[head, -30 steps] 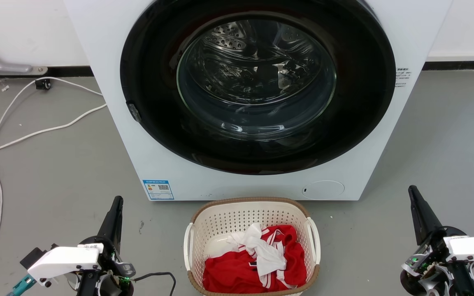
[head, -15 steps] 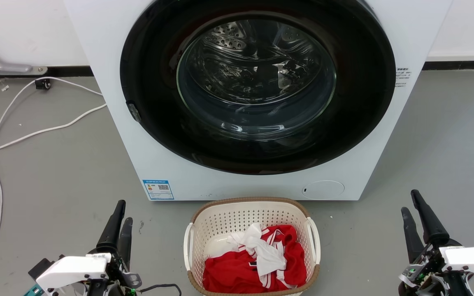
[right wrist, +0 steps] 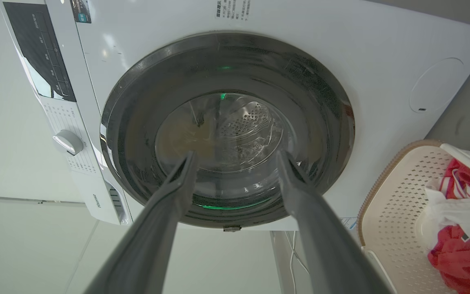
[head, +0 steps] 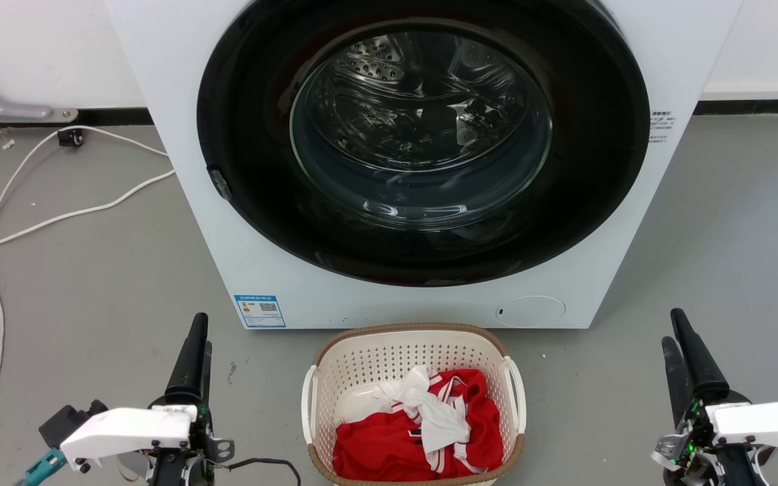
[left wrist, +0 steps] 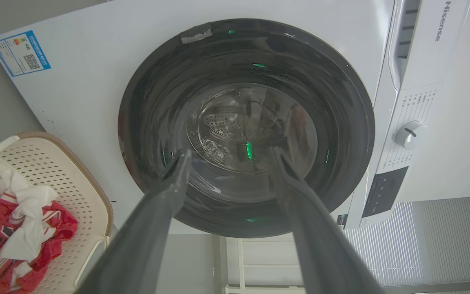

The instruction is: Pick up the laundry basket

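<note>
Since half a second ago, the left gripper (head: pixel 202 331) reaches slightly higher in the head view, its fingers now nearly in line. The right gripper (head: pixel 671 326) has barely shifted and the basket (head: pixel 389 354) has not moved.

Head view:
- Basket: cream-white perforated plastic with rounded corners, a brown woven-look rim and a white handle (head: pixel 307 405) on each side. It holds red and white clothes (head: pixel 423 425).
- Basket position: on the floor (head: pixel 92 283), just in front of the washer (head: pixel 240 270).
- I see the basket between the two grippers, well apart from each.

Left wrist view:
- Left gripper (left wrist: pixel 231 152): jaws spread, nothing between them, aimed at the washer (left wrist: pixel 80 81) door.
- Basket (left wrist: pixel 55 171): at the lower left, off to the side of the fingers.

Right wrist view:
- Right gripper (right wrist: pixel 236 154): jaws spread and empty.
- Basket (right wrist: pixel 398 196): at the lower right, clear of the fingers.
</note>
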### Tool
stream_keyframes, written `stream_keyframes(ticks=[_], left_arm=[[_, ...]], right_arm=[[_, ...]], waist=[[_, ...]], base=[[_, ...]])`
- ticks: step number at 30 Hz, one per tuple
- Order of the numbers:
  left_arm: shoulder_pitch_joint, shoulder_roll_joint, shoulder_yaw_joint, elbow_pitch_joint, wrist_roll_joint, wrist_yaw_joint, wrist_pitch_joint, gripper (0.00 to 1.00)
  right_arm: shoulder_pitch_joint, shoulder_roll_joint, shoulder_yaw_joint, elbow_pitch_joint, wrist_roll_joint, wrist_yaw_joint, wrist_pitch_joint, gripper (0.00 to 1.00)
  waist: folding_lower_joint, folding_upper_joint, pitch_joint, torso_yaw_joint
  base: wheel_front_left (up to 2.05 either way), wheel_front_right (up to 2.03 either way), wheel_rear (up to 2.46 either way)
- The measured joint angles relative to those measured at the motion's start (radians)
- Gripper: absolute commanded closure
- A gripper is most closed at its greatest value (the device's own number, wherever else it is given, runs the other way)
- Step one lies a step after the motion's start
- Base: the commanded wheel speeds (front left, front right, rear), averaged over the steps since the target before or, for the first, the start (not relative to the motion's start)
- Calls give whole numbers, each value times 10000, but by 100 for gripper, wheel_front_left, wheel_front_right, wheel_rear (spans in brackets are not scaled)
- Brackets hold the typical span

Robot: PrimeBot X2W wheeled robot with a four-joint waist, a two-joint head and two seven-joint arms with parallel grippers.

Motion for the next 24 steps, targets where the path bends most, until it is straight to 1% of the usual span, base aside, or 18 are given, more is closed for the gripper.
stream_keyframes(ticks=[3,4,5,6,12,20,24], left_arm=[[-31,0,-102,-138,746,0,-121,0],[-73,0,-176,-244,1256,0,-209,0],[-73,0,-176,-244,1256,0,-209,0],[-81,0,-209,-290,1498,0,-244,0],[-89,2,-385,-487,2865,8,-472,0],[-117,4,-763,-600,4508,215,-759,0],[-150,4,-970,-594,5264,224,-899,0]], right_arm=[[0,-2,-4,-65,-639,0,-117,0],[0,0,-10,-111,-1120,0,-209,0],[0,0,-10,-111,-1120,0,-209,0],[0,0,-19,-136,-1354,0,-245,0],[1,8,-27,-267,-2874,0,-462,0],[1,17,17,-401,-4830,0,-763,0],[1,19,65,-464,-5820,0,-884,0]], waist=[[0,0,1,4],[0,0,3,7],[0,0,3,7],[0,0,4,9],[0,0,6,20],[0,0,8,34],[0,0,9,42]], base=[[0,0,0],[0,0,0],[0,0,0],[0,0,0],[0,0,0],[0,0,0],[0,0,0]])
